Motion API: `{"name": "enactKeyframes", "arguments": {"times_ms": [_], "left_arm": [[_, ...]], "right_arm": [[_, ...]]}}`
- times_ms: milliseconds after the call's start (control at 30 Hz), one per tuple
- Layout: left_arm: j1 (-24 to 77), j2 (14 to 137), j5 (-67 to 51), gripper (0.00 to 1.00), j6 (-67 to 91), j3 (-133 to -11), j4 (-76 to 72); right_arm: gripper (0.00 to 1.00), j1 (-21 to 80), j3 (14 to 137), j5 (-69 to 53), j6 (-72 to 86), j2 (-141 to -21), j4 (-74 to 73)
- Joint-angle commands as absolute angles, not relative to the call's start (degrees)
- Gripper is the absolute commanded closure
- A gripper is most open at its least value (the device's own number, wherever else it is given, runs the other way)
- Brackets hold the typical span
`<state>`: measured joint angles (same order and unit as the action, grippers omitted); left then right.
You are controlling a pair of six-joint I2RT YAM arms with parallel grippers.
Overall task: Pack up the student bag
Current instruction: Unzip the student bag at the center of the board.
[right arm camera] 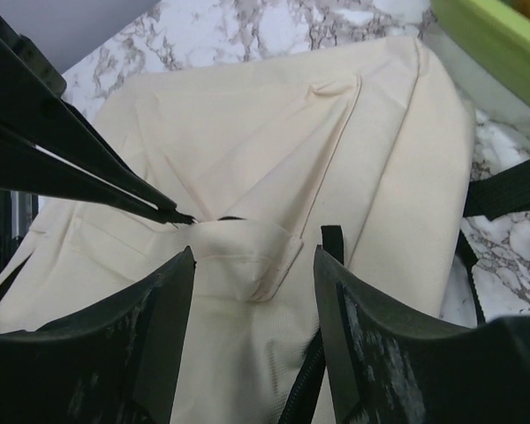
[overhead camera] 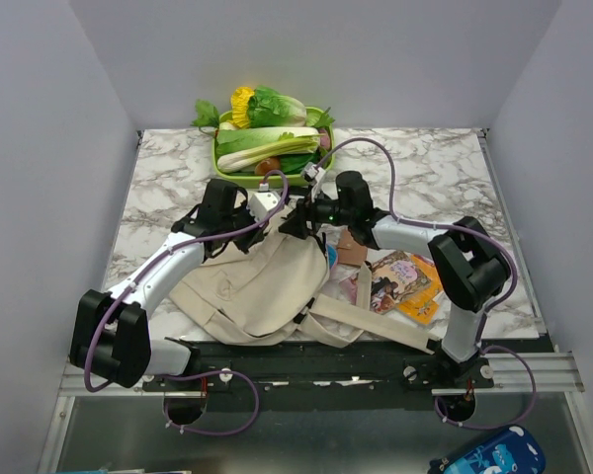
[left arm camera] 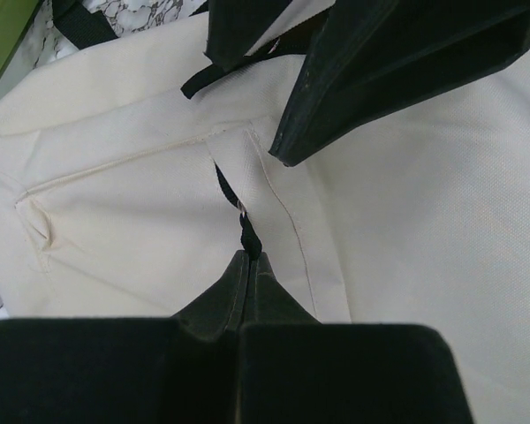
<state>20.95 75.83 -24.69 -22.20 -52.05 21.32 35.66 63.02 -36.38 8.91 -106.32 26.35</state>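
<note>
The left gripper [left arm camera: 247, 261] is clamped on a black tab [left arm camera: 246, 231] of the bag [left arm camera: 115, 194], the right gripper [right arm camera: 254, 256] spread apart and empty just above the cloth.

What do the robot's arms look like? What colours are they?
Both the left arm and the right arm have white tube parts with chunky black joints. A thin purple cable loops along each. The left gripper and right gripper each end in two black, wedge-shaped fingers.

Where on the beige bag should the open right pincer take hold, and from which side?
Probably the raised fabric fold between the right pincer's fingers, from the right side. The bag's upper part is held up off the table; this ridge, beside the black tab the left pincer pinches, stands up.
</note>
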Motion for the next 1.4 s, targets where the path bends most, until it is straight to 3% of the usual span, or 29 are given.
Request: {"name": "enactKeyframes", "arguments": {"times_ms": [0, 367, 567, 700, 1000, 1367], "left_arm": [[20.7, 75.2, -26.7, 1.0, -21.9, -54.2, 23.1], [20.7, 76.1, -27.0, 1.0, -21.7, -55.0, 23.2], [20.7, 76.4, -26.9, 1.0, -21.7, -55.1, 23.2], [20.7, 76.5, -27.2, 1.0, -21.5, -55.1, 22.9], [20.7, 77.0, -26.9, 1.0, -21.4, -54.1, 21.4], [20.7, 76.9, -26.0, 1.0, -21.5, -54.1, 21.1]], "right_arm": [[0.34, 35.6, 64.1, -40.3, 7.5, -108.2, 23.8], [0.33, 35.9, 65.2, -42.3, 8.1, -110.2, 23.7], [0.46, 36.0, 66.0, -42.2, 9.1, -111.2, 25.2], [0.6, 36.1, 67.1, -42.6, 9.8, -111.7, 25.3], [0.7, 37.4, 66.4, -44.5, 12.7, -112.8, 29.1], [0.67, 38.1, 64.2, -44.2, 11.9, -112.7, 27.5]]}}
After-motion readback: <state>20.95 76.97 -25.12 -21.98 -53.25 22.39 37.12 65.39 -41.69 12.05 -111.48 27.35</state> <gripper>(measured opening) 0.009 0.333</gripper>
